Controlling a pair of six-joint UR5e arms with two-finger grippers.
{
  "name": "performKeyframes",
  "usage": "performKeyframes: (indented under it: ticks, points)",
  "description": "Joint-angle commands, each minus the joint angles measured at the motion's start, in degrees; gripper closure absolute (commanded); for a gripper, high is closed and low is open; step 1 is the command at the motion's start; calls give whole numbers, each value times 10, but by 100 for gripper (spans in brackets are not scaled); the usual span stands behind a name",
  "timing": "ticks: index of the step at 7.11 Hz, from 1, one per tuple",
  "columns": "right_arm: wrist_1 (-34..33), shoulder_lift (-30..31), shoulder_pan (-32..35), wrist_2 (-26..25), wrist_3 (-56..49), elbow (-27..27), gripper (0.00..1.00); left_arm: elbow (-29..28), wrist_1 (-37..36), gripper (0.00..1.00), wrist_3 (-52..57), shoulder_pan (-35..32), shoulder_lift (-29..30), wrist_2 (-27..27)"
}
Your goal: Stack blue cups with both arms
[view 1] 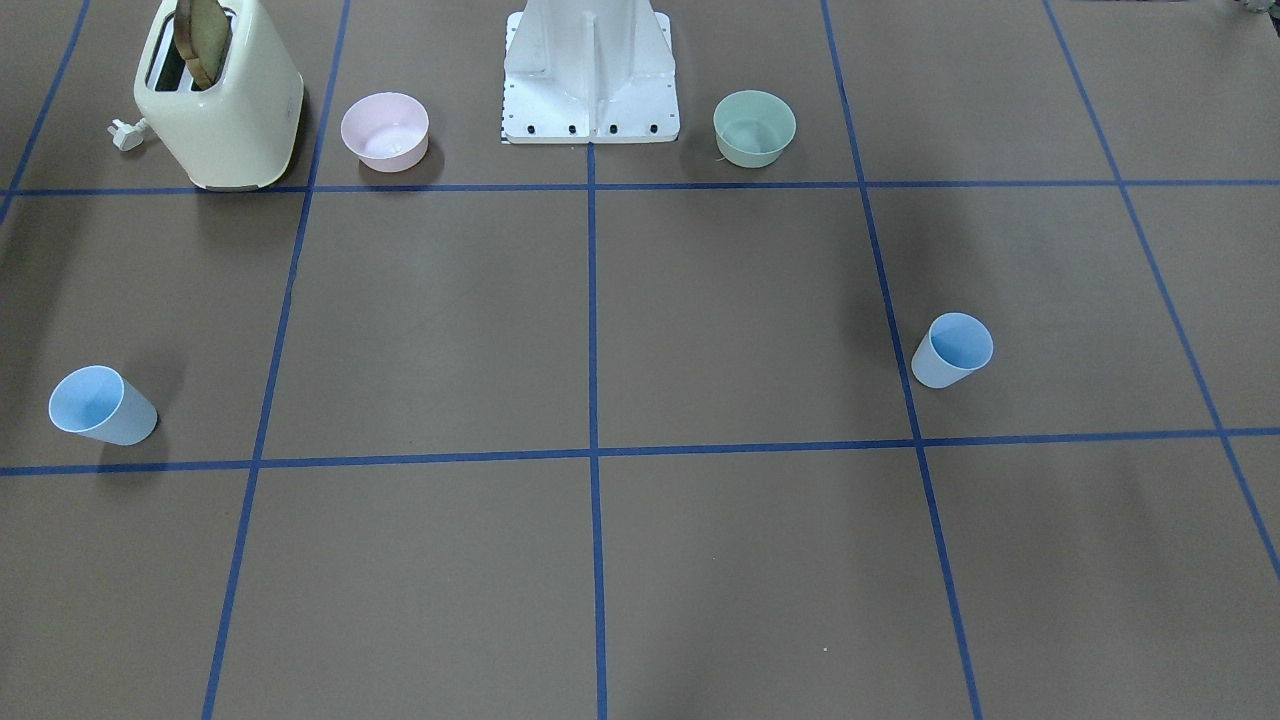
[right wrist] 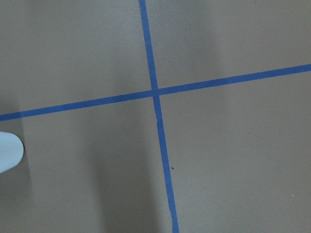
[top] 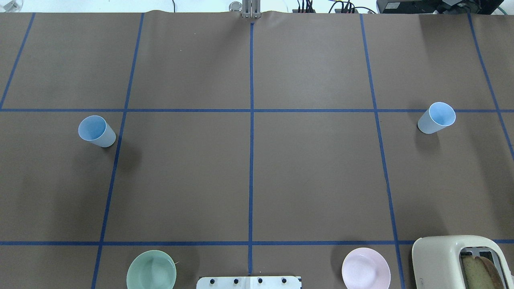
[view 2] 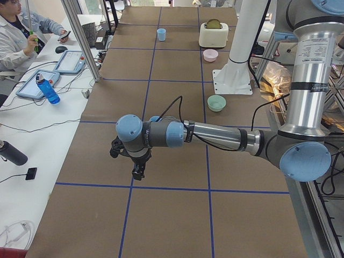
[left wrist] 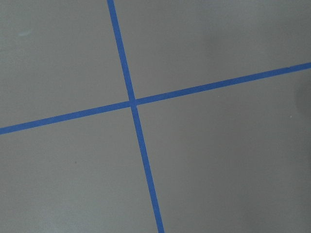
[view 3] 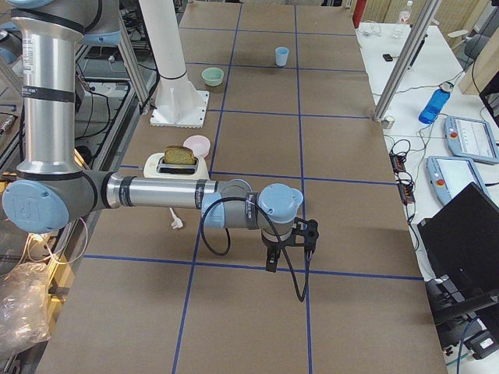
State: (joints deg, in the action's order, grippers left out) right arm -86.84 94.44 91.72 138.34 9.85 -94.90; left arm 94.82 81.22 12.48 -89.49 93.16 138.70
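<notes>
Reach step, nothing picked up yet. The left blue cup (top: 96,131) and right blue cup (top: 436,117) are stood upright, well apart on the worktop (top: 313,180). The left gripper (view 2: 130,159) and right gripper (view 3: 290,241) are held above it; the fingers are released. Next, each cup must be approached and grasped.

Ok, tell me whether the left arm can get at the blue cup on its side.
Likely yes: the left arm hangs above the table, and nothing stands close to that upright blue cup.
</notes>
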Motion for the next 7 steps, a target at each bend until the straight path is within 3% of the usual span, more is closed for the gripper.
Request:
performKeyframes:
  ticks: [1,3,7]
  points:
    - [1,-13,4,0,-7,2,0,0,-1,1,-1,0,1,0]
    - [4,-11,12,0,-10,-17,0,11,-4,1,-25,5,14,1]
    - [0,-61,-14,1,-4,-29,0,12,-3,2,-152,62,110,33]
